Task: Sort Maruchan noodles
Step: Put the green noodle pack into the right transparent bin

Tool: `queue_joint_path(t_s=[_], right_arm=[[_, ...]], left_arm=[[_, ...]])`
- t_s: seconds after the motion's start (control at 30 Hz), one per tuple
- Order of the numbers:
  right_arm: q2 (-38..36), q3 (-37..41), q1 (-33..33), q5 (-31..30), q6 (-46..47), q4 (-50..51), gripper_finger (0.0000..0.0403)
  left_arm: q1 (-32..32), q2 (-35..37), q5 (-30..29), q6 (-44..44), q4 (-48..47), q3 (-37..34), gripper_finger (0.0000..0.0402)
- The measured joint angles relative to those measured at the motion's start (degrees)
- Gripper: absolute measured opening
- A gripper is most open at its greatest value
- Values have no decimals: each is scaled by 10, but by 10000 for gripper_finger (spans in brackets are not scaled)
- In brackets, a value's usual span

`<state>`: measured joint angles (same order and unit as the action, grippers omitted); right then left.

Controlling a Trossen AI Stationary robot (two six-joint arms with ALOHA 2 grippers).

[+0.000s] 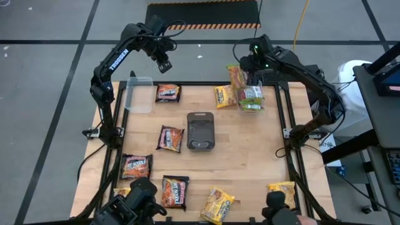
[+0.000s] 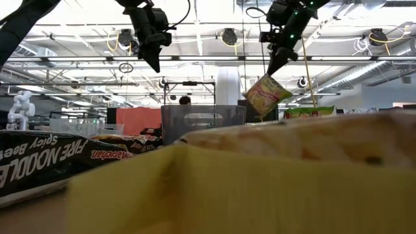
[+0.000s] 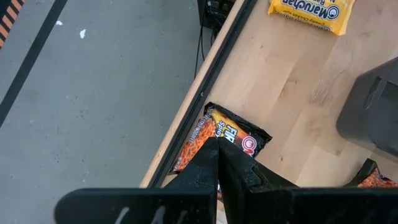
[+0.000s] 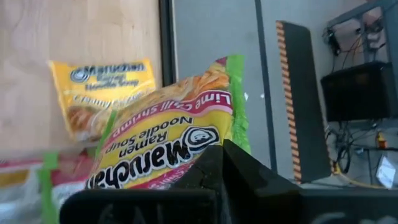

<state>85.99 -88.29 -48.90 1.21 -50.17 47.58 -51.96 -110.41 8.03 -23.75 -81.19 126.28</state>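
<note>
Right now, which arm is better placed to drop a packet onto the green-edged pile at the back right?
The right. Its tool is shut on a green-edged packet, hanging beside the green-edged pile. The left tool is shut, holds nothing, and hovers across the table above a dark packet.

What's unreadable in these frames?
- Low view: a blurred yellow packet close to the lens hides most of the table.
- High view: the tub under the right gripper: contents too small to count.
- Left wrist view: the tray is cut off by the edge.
- High view: the bottom packets are partly hidden by the black control arms at the near edge.
</note>
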Motion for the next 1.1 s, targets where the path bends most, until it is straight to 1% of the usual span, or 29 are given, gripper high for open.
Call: queue_joint_path(t_s=[0.33, 0.5, 0.7, 0.9, 1.1], right_arm=[[-21, 0, -18, 2, -5, 101, 0], [-23, 0, -24, 3, -14, 130, 0], [-23, 0, -47, 5, -15, 139, 0], [-19, 0, -64, 47, -12, 136, 0], [-2, 0, -67, 48, 16, 148, 0]], left_arm=[[0, 0, 0, 0, 1, 0, 5], [0, 0, 0, 2, 5, 0, 5], [0, 0, 0, 5, 5, 0, 5], [0, 0, 0, 15, 5, 0, 5], [0, 0, 0, 18, 5, 0, 5]])
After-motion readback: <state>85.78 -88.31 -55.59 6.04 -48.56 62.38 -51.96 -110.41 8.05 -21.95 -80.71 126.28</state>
